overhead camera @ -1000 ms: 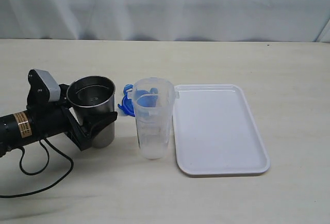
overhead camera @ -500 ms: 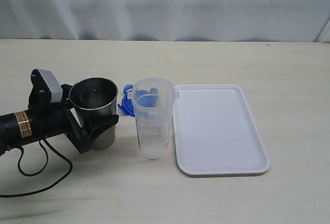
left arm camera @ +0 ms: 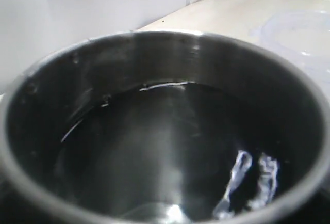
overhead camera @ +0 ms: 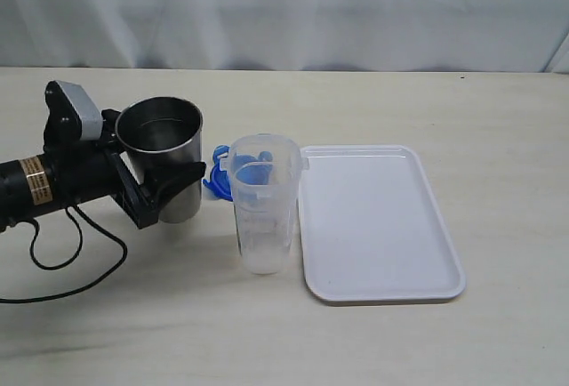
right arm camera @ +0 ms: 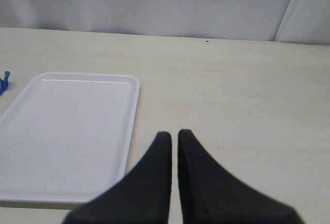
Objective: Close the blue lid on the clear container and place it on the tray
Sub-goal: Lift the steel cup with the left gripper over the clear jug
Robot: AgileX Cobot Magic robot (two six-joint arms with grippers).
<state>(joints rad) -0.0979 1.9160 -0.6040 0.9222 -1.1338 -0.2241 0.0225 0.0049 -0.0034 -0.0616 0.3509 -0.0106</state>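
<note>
Clear container (overhead camera: pixel 263 213) stands upright & open-topped near mid bench (overhead camera: pixel 498 119), nothing on its rim. Small label on its side, too small to read. Blue lid (overhead camera: pixel 216 183) is off it, lying on the bench just behind, toward the far edge. Part of it pokes out on the left side of the container, and the rest shows only as blue through the clear wall. Can't tell if lid & container touch.

Tray (overhead camera: pixel 382 290), white w/ low rim & rounded corners, lies flat just right of the container, long side toward it. Nothing on it. The container's rim overlaps the tray edge in the exterior view, so contact can't be told.

Left of the container & lid, apart from the container: steel cup (overhead camera: pixel 160 146), mouth up, leaning slightly. L gripper (overhead camera: pixel 167 172) has it, jaws spread wide around the cup wall, w/ one black finger (overhead camera: pixel 178 195) across the near side & the other hidden behind. The cup base is clear of the bench. L wrist view is filled by the cup's (left arm camera: pixel 165 131) dark shiny inside. L arm (overhead camera: pixel 53 186) comes in low from the left edge, its black cable (overhead camera: pixel 53 266) looping in the air below it.

R gripper (right arm camera: pixel 170 134) is outside the exterior view. In its own wrist view the fingers (right arm camera: pixel 154 177) are pressed together w/ only a thin slit between, holding nothing, over bare bench near the tray (right arm camera: pixel 67 131). A sliver of lid (right arm camera: pixel 4 82) shows at the frame edge.
</note>
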